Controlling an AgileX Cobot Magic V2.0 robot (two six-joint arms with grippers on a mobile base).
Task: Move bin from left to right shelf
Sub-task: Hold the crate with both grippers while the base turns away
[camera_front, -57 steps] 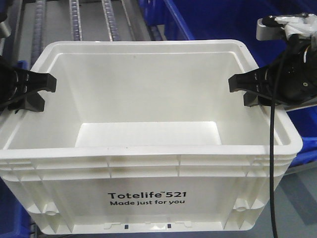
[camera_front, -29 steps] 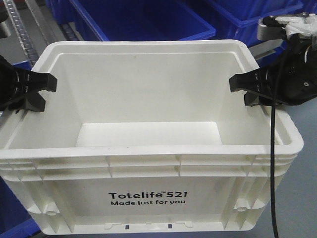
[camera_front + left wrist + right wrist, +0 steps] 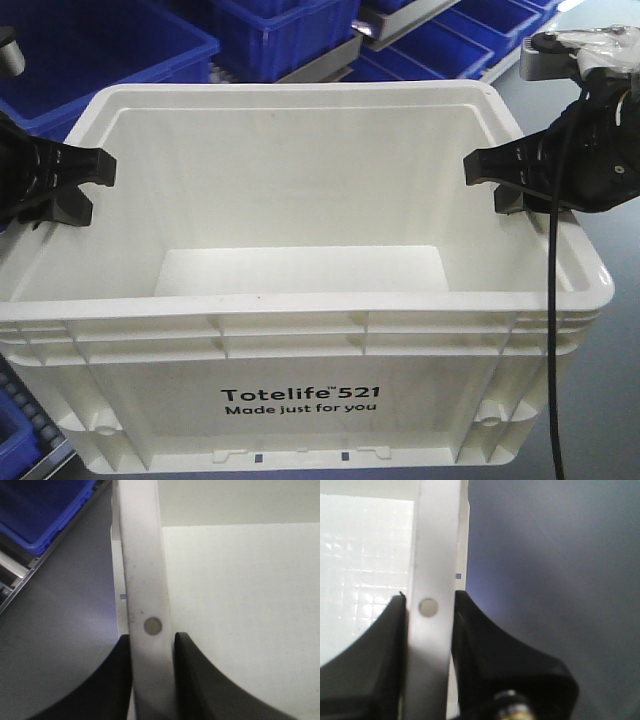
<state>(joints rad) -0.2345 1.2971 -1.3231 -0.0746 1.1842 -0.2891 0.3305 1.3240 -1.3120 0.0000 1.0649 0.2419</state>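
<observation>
The bin [image 3: 300, 390] fills the centre of the front view, printed side nearest, open top up. At the left edge of the frame, the left gripper [image 3: 90, 188] has its jaws pinching the bin's left rim. At the right edge, the right gripper [image 3: 488, 185] pinches the right rim. A black cable [image 3: 552, 330] hangs across the bin's right corner. Blue bins [image 3: 280, 30] sit beyond, along the top.

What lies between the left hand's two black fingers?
The rim of the large white rectangular plastic bin, gripped by the left hand; the left wrist view shows it.
</observation>
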